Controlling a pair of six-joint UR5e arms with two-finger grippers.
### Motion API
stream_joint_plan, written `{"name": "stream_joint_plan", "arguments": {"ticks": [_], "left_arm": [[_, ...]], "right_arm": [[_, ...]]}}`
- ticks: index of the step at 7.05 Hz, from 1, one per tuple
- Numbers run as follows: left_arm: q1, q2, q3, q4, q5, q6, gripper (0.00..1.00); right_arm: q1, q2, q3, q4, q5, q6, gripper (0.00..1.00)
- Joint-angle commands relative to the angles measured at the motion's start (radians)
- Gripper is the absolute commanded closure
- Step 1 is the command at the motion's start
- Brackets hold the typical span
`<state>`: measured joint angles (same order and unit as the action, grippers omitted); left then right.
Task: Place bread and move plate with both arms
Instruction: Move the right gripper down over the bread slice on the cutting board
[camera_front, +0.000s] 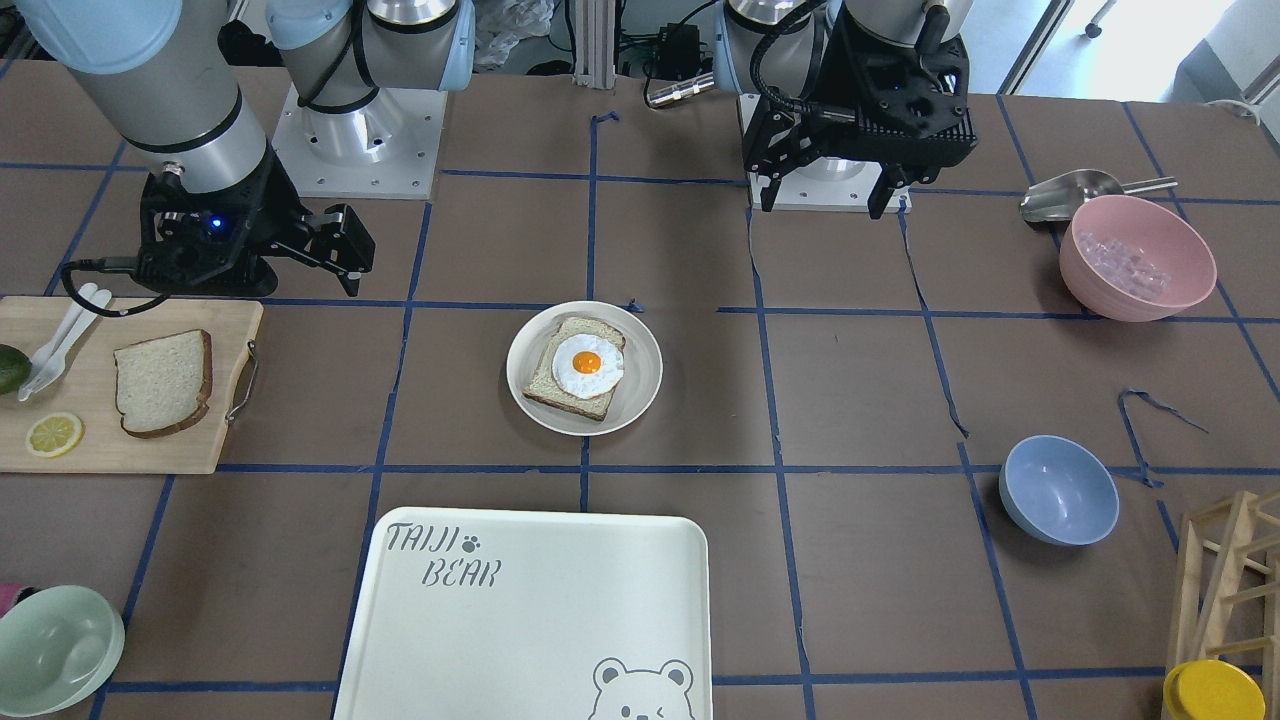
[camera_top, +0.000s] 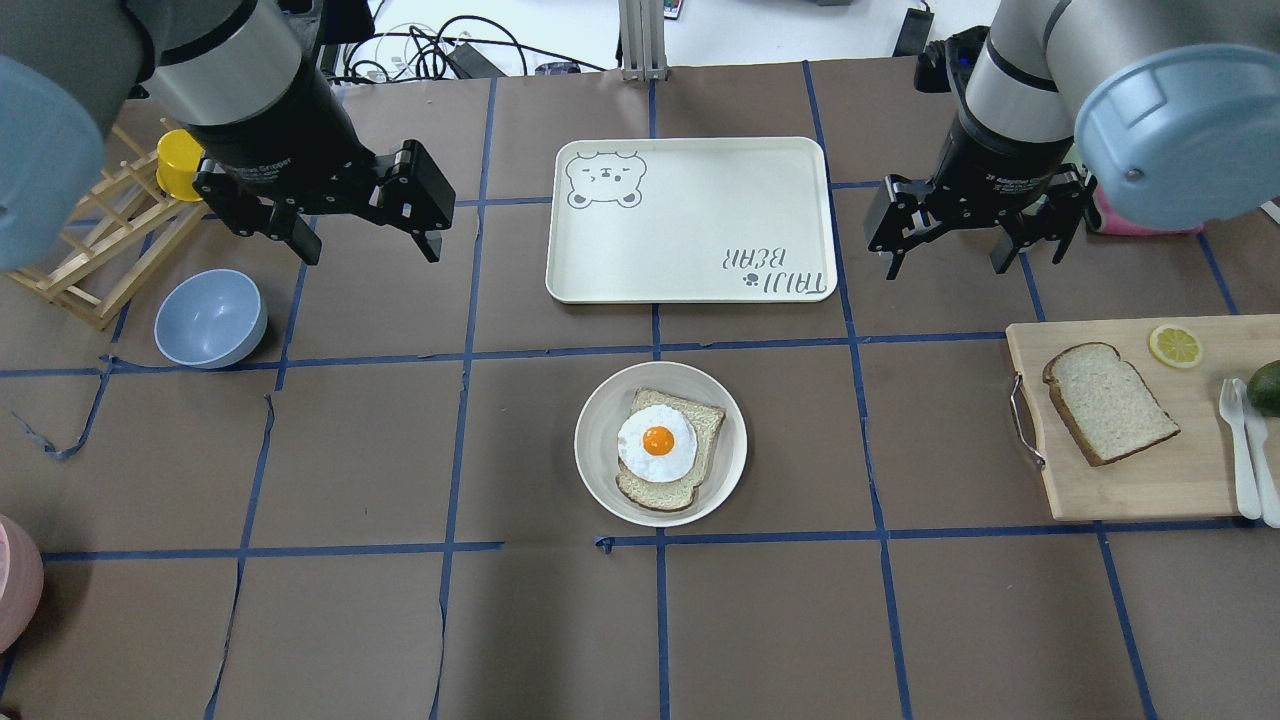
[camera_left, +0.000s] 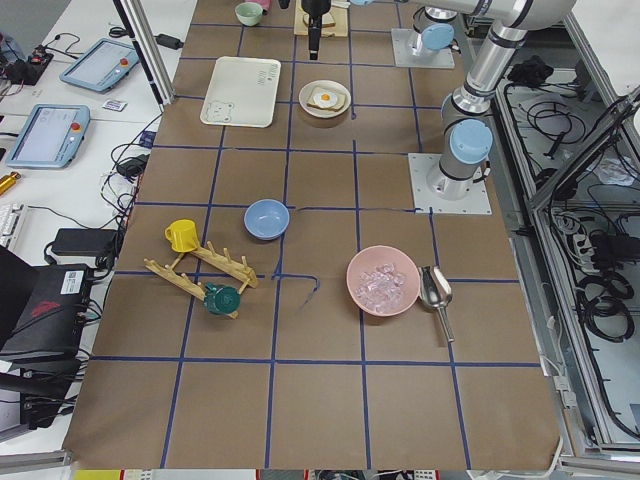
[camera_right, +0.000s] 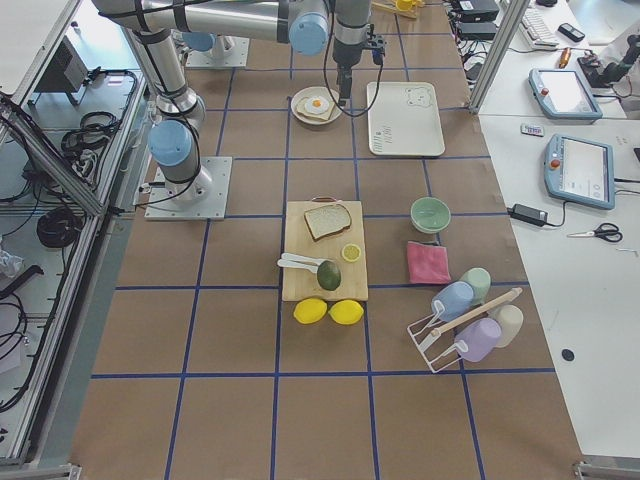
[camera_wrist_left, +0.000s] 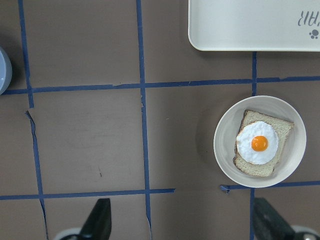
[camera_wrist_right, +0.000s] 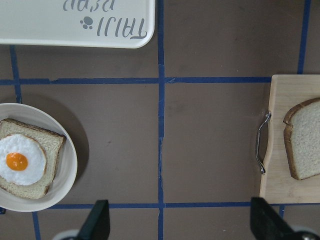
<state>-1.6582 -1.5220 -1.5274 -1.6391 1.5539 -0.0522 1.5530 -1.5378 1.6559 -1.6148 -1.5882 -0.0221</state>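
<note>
The plain bread (camera_top: 1108, 402) lies flat on a wooden cutting board (camera_top: 1130, 480) at my right; it also shows in the front view (camera_front: 163, 382) and the right wrist view (camera_wrist_right: 305, 145). The round cream plate (camera_top: 597, 445) sits mid-table and holds a slice topped with a fried egg (camera_top: 657, 441); the plate shows too in the front view (camera_front: 645, 365) and the left wrist view (camera_wrist_left: 224, 142). My left gripper (camera_top: 370, 245) hangs open and empty over bare table, left of the tray. My right gripper (camera_top: 946, 262) is open and empty, between tray and board.
A bear-print tray (camera_top: 690, 220) lies beyond the plate. A lemon slice (camera_top: 1175, 345), avocado (camera_top: 1266, 386) and white cutlery (camera_top: 1245, 450) share the board. A blue bowl (camera_top: 210, 318) and wooden rack (camera_top: 100, 250) stand at the left, a pink bowl (camera_front: 1137, 258) near the left arm's base.
</note>
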Motion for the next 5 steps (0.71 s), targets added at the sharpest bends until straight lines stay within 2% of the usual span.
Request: {"name": "stream_joint_plan", "arguments": {"ticks": [1, 3, 4, 5], "left_arm": [[0.0, -0.001, 0.0, -0.001, 0.0, 0.0, 0.0], [0.0, -0.001, 0.0, 0.001, 0.0, 0.0, 0.0], [0.0, -0.001, 0.0, 0.001, 0.0, 0.002, 0.0], [0.0, -0.001, 0.0, 0.002, 0.0, 0.0, 0.0]], "right_arm": [[0.001, 0.004, 0.007, -0.001, -0.007, -0.012, 0.0], [-0.025, 0.04, 0.057, -0.039, -0.03, -0.118, 0.0], [-0.063, 0.062, 0.079, -0.121, -0.076, -0.136, 0.03], [-0.117, 0.099, 0.099, -0.154, -0.081, -0.213, 0.1]]}}
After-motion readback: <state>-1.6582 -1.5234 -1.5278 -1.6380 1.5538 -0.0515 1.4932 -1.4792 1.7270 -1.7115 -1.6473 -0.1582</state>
